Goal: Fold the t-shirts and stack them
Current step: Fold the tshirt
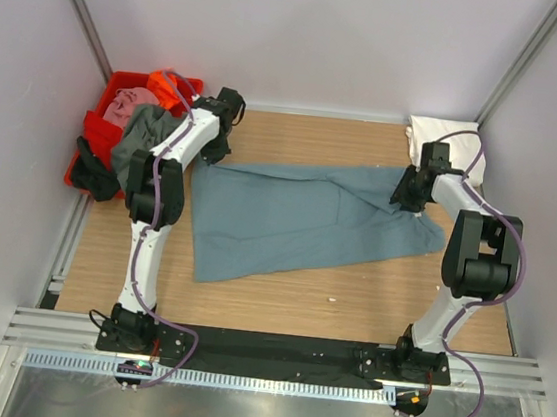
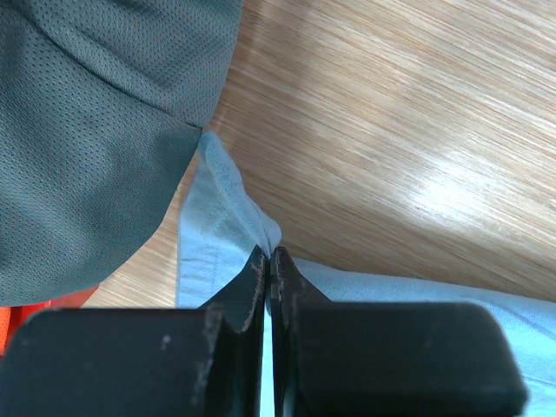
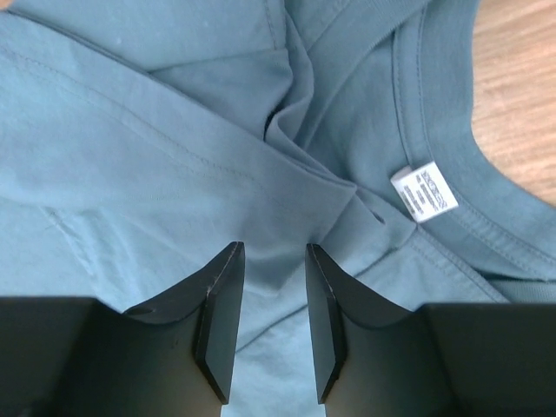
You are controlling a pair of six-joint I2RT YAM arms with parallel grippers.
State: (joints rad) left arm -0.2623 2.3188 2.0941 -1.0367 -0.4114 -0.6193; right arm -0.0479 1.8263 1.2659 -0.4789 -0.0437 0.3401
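**Left gripper**: fingers are pressed together, pinching a corner edge of the teal shirt. The cloth rises in a small peak at the fingertips and runs back beneath them on both sides. Bare table lies ahead of and right of the fingertips. The grey-green shirt lies ahead and to the left, its edge just beside the pinched corner. Whether the two cloths touch there cannot be told.

**Right gripper**: fingers are spread, with a clear gap between them and nothing gripped. They stand over the neck end of the teal shirt. A raised fold of that shirt runs from just ahead of the gap towards the collar. The white label sits ahead and right of the right-hand fingertip, inside the collar. Whether the fingertips touch the cloth cannot be told.

**Teal shirt:** it lies spread on the table between the two grippers, creased through the middle.

**Other shirts:** the white shirt lies at the table's far right corner, just beyond the right gripper. The pink shirt and orange shirt lie bunched in the tub, beyond and left of the left gripper. The grey-green shirt hangs over the tub's right rim.
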